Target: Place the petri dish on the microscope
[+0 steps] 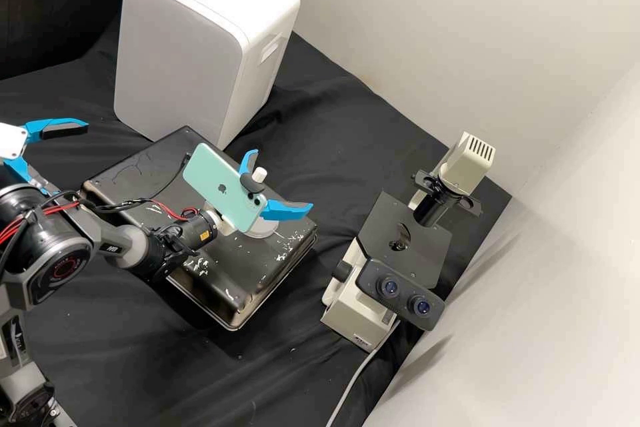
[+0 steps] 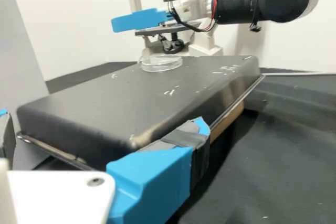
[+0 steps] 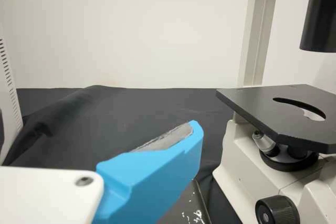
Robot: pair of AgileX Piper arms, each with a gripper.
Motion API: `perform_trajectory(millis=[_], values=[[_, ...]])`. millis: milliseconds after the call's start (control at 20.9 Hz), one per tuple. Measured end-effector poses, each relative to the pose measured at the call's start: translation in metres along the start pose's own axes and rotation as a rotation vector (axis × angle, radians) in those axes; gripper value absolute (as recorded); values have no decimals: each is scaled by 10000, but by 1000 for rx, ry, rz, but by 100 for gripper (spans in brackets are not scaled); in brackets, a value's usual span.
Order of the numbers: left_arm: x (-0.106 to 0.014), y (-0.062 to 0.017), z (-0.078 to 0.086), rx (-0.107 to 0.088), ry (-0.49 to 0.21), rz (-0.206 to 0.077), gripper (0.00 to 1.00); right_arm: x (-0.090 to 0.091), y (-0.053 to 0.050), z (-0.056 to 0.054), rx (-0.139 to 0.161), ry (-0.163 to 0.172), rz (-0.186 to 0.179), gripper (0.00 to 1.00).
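A clear, round petri dish (image 2: 161, 62) lies flat on an upturned dark metal tray (image 1: 220, 273). It sits at the tray's end that faces the microscope (image 1: 373, 307). The tray rests on the black-draped table (image 1: 167, 373), about midway across it.

The right hand (image 1: 283, 179) hangs directly over the dish. Its two blue fingers are spread wide and it holds nothing. In the left wrist view, one of these fingers sits just above the dish and apart from it. Whether the fingers straddle the dish's rim cannot be told.

The dish is round, so it has no long axis to line up with. It lies straight below the right hand. The microscope's flat black stage (image 3: 283, 111) lies beyond the hand, toward the table's right edge, and stands higher than the tray top.

The left hand (image 1: 63, 152) is at the tray's opposite end, well apart from the dish. It is also spread wide and holds nothing. The right arm is much the nearer one, so the grasp looks to be its job. It would likely need to lower, close on the dish, and carry it level to the stage.

A tall white box (image 1: 200, 47) stands behind the tray, toward the table's far edge.
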Motion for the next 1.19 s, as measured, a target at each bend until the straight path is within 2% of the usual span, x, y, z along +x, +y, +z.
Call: perform_trajectory(millis=[287, 382, 574, 765, 812, 1051, 1195], values=[[-10, -13, 21, -72, -46, -19, 100, 0, 0, 0, 0, 0, 0, 100], [-11, -14, 25, -78, -50, -20, 100, 0, 0, 0, 0, 0, 0, 100], [-17, -14, 41, -72, -72, -25, 100, -82, -36, 43, 1, 7, 8, 100], [-17, -15, 46, -70, -77, -26, 100, -263, -138, 134, -4, -4, -30, 100], [-17, -15, 46, -70, -77, -26, 100, -305, -156, 144, -3, 6, -32, 100], [-17, -15, 46, -70, -77, -26, 100, -573, -241, 246, -5, -8, -45, 100], [-16, -16, 53, -69, -81, -27, 100, -670, -276, 287, -5, -22, -58, 100]])
